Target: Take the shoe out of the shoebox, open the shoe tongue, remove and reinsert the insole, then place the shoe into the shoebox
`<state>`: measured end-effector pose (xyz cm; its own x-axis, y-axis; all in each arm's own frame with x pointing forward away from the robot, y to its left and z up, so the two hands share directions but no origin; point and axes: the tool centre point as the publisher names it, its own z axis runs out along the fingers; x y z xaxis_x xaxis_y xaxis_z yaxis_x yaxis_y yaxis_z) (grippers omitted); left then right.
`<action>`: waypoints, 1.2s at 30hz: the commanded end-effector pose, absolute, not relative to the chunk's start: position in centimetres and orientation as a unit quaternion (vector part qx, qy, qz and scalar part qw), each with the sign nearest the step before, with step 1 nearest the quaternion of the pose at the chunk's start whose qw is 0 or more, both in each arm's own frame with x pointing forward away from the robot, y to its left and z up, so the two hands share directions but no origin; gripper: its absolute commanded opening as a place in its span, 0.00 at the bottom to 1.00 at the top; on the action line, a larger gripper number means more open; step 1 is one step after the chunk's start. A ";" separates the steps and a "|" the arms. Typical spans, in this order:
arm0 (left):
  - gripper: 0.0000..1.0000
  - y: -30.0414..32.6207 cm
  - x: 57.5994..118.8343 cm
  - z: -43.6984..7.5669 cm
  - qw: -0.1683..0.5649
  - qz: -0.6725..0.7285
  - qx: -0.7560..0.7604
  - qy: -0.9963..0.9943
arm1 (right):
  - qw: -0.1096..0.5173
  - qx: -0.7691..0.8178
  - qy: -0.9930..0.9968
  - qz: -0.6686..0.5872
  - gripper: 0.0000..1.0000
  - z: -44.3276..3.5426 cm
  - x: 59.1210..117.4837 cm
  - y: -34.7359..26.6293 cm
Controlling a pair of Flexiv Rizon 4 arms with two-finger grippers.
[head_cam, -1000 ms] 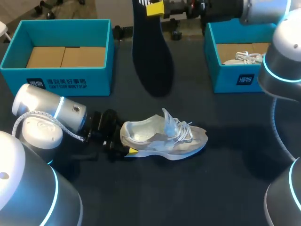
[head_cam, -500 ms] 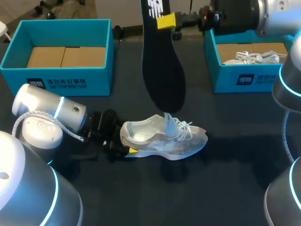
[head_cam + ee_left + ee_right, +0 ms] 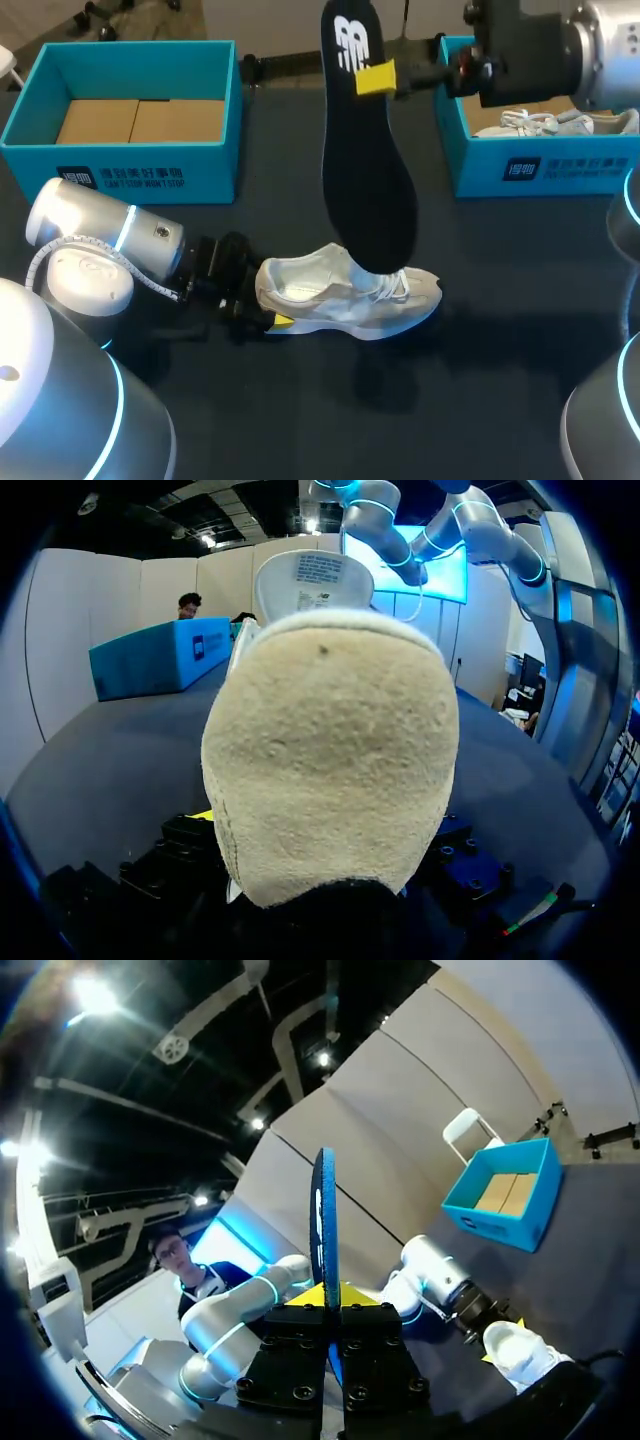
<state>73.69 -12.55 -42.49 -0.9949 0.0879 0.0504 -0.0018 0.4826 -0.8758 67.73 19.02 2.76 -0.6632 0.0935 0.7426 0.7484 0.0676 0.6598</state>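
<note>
Currently at the reinsertion step, by the look of it. Pinching the insole (image 3: 365, 170) from both faces between the yellow tips of the right gripper (image 3: 375, 78), near its heel end; holding it aslant, toe end down, right over the laces (image 3: 392, 285) of the shoe (image 3: 330, 300). Seen edge-on in the right wrist view, rising straight out from between the tips. Meeting the shoe at its heel with the left gripper (image 3: 268, 315); cannot tell whether closed on it, with the heel filling the left wrist view. Shoe resting on its sole on the table (image 3: 450, 400), out of both boxes.

Next, probably: tilting the insole and threading its toe end into the shoe's opening, then sliding it forward. Calls for the tongue, hidden behind the insole, to be kept back, and for the heel to be braced against the push.

Around: left shoebox (image 3: 130, 165) with only cardboard inside, well apart from the shoe; right shoebox (image 3: 540, 165) holding a 2nd shoe (image 3: 545, 122). In the way: mainly loose laces, likely to catch the insole's tip
</note>
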 end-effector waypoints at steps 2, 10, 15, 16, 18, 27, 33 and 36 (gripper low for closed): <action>0.00 -12.6 73.5 -42.6 0.043 0.507 -0.025 -0.861 | 0.250 -0.306 -0.685 -0.612 0.00 2.6 66.1 18.3; 0.00 -12.6 73.5 -42.6 0.043 0.507 -0.025 -0.861 | 0.248 -0.305 -0.683 -0.615 0.00 2.4 64.5 18.3; 0.00 -12.6 73.5 -42.6 0.043 0.507 -0.025 -0.861 | 0.250 -0.307 -0.683 -0.614 0.00 2.3 64.1 18.3; 0.00 -12.6 73.5 -42.6 0.043 0.507 -0.025 -0.861 | 0.250 -0.307 -0.683 -0.614 0.00 2.3 64.1 18.3; 0.00 -12.6 73.5 -42.6 0.043 0.507 -0.025 -0.861 | 0.250 -0.307 -0.683 -0.614 0.00 2.3 64.0 18.4; 0.00 -12.6 73.5 -42.6 0.043 0.507 -0.025 -0.861 | 0.251 -0.313 -0.680 -0.614 0.00 2.1 63.1 18.3; 0.00 -12.6 73.5 -42.6 0.043 0.507 -0.025 -0.861 | 0.242 -0.312 -0.678 -0.619 0.00 2.2 63.0 18.4; 0.00 -12.6 73.5 -42.6 0.043 0.507 -0.025 -0.861 | 0.242 -0.312 -0.678 -0.619 0.00 2.2 63.0 18.4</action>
